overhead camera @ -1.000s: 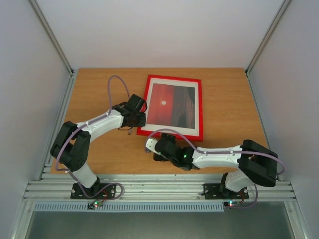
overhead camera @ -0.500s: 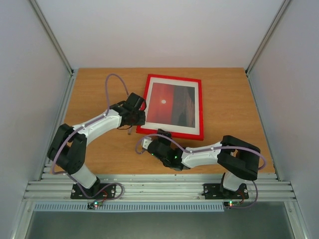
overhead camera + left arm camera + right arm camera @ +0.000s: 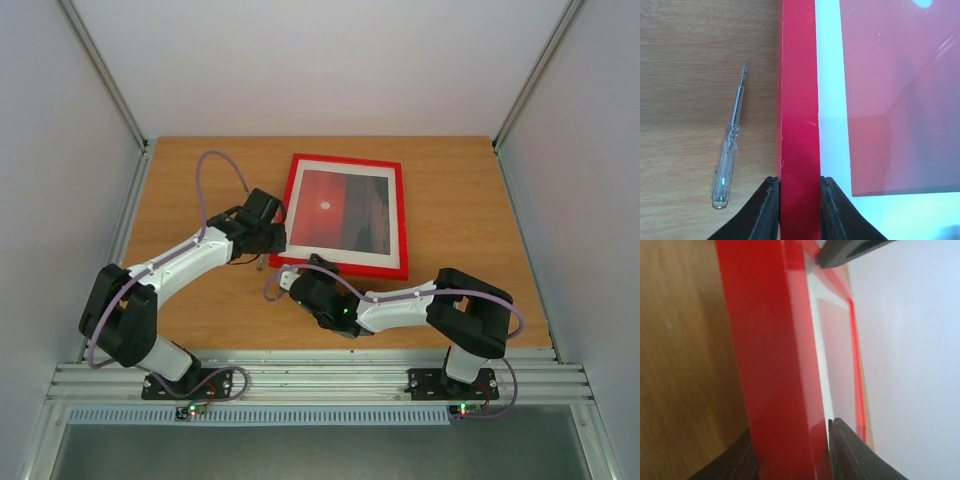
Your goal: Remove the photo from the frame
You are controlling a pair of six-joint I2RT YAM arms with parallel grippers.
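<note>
The red frame [image 3: 400,215] is held up off the wooden table at its near-left side, with the photo [image 3: 343,209], a red sunset, behind its pane inside a white mat [image 3: 830,100]. My left gripper [image 3: 270,236] is shut on the frame's left border [image 3: 799,100], one finger on each side of it. The same gripper [image 3: 799,202] shows at the bottom of the left wrist view. My right gripper [image 3: 298,277] is at the frame's near-left corner. In the right wrist view this gripper [image 3: 790,455] has one jaw under the red edge [image 3: 770,350] and one on its front face.
A small clear-handled screwdriver [image 3: 729,150] lies on the wood just left of the frame, beside my left fingers. The table [image 3: 460,200] is walled by white panels, with a metal rail along its near edge [image 3: 320,375].
My right arm has moved in toward the frame and is closing its jaws on the near-left corner. The left arm's elbow has swung outward while it keeps its grip.
</note>
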